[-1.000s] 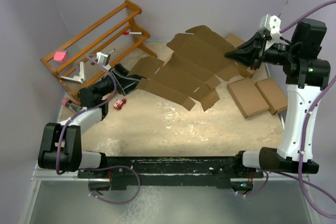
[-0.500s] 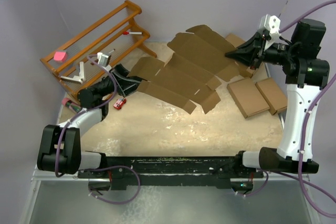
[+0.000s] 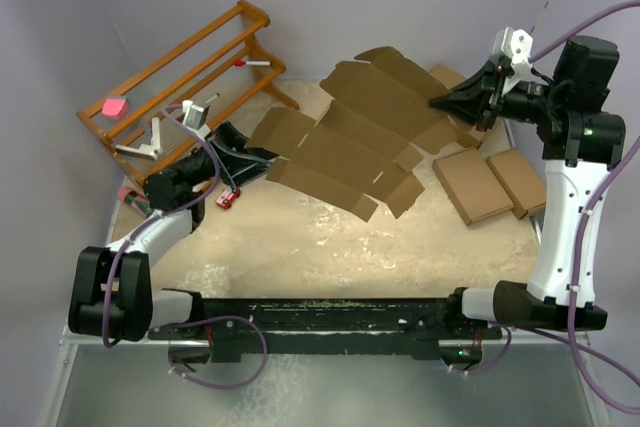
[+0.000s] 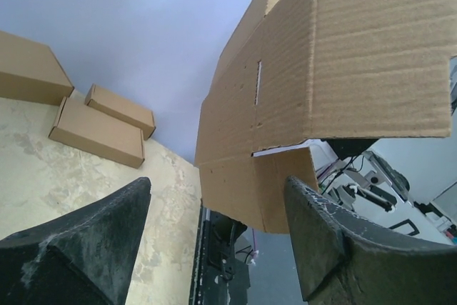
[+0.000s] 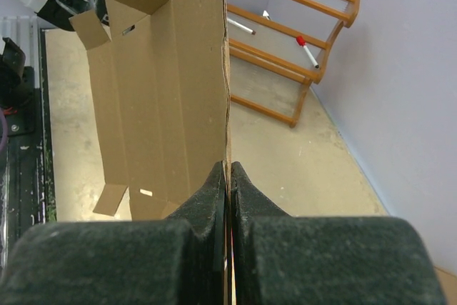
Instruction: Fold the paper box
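Observation:
The paper box (image 3: pixel 350 147) is a flat brown die-cut sheet held tilted above the table's far middle. My right gripper (image 3: pixel 437 104) is shut on its right edge; in the right wrist view the fingertips (image 5: pixel 228 176) pinch the thin edge and the sheet (image 5: pixel 164 98) runs away from them. My left gripper (image 3: pixel 246 159) stands open at the sheet's left end. In the left wrist view the sheet (image 4: pixel 335 62) hangs overhead, and a small flap (image 4: pixel 260 191) hangs just beyond the wide-apart fingers (image 4: pixel 335 241), touching neither.
A wooden rack (image 3: pixel 180 72) stands at the back left with a pink block (image 3: pixel 115 107) and markers on it. A small red item (image 3: pixel 228 197) lies near the left arm. Two flat brown boxes (image 3: pixel 475 187) (image 3: pixel 520 182) lie at the right, with a larger box (image 3: pixel 450 77) behind them.
My left gripper's jaws have spread wider and the left arm has shifted a little. The sheet's near corner has dropped slightly towards the front. The right gripper keeps its grip.

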Available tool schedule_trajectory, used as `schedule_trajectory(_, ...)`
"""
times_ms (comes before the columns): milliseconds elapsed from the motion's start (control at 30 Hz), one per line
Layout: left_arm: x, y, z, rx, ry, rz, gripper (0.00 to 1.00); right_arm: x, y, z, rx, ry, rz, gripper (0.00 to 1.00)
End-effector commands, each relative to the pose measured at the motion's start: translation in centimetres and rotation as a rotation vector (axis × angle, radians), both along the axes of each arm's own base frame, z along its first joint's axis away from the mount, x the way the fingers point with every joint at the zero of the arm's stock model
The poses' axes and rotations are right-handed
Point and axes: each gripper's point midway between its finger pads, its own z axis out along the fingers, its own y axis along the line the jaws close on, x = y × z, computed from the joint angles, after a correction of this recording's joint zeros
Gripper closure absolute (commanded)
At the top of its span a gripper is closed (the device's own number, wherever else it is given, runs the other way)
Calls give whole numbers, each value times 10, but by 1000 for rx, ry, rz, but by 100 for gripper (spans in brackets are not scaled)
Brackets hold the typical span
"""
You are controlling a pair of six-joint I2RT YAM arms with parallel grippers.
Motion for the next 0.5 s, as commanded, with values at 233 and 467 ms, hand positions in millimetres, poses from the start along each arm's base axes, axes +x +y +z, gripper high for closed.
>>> schedule_trajectory(233,-27,-16,9,-8,-158,-69,21,-3,1,5,9,-51,22,100)
schedule_trajectory(467,-24,-23,4,-12,-138,-86,21,-4,1,6,5,-68,18,100)
